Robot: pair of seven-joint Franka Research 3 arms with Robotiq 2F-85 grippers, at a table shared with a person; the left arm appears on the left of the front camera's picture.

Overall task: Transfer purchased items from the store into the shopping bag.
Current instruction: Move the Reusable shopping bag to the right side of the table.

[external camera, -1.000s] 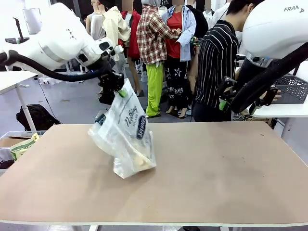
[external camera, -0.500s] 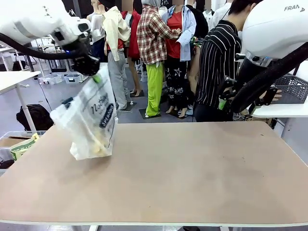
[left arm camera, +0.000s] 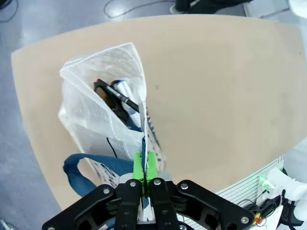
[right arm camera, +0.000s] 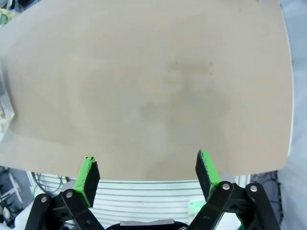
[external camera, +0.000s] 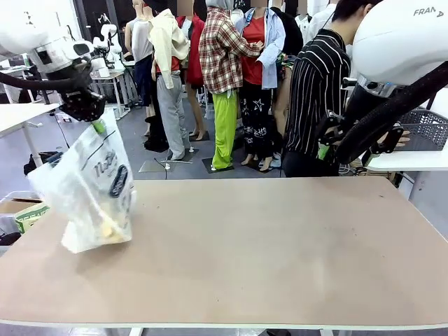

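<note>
The shopping bag (external camera: 91,185), translucent white with dark print and an oval mark, hangs tilted over the table's left end. My left gripper (external camera: 91,120) is shut on its top rim. In the left wrist view the green pads (left arm camera: 140,165) pinch the rim of the bag (left arm camera: 100,115), and a blue handle (left arm camera: 79,172) loops beside them. Purchased items lie inside: black pen-like sticks (left arm camera: 117,98) and a yellow packet (external camera: 108,227) near the bottom. The store, a dark grey mesh basket (external camera: 427,128), sits on a side table at far right. My right gripper (external camera: 326,143) hangs open behind the table (external camera: 280,238).
A person in a striped shirt (external camera: 315,91) stands at the far side near the basket. Bins (external camera: 24,210) sit on the floor left of the table. In the right wrist view bare tabletop (right arm camera: 144,72) lies below the open right gripper (right arm camera: 147,168).
My left arm has swung the bag from the table's middle to its left end. The right arm has stayed still.
</note>
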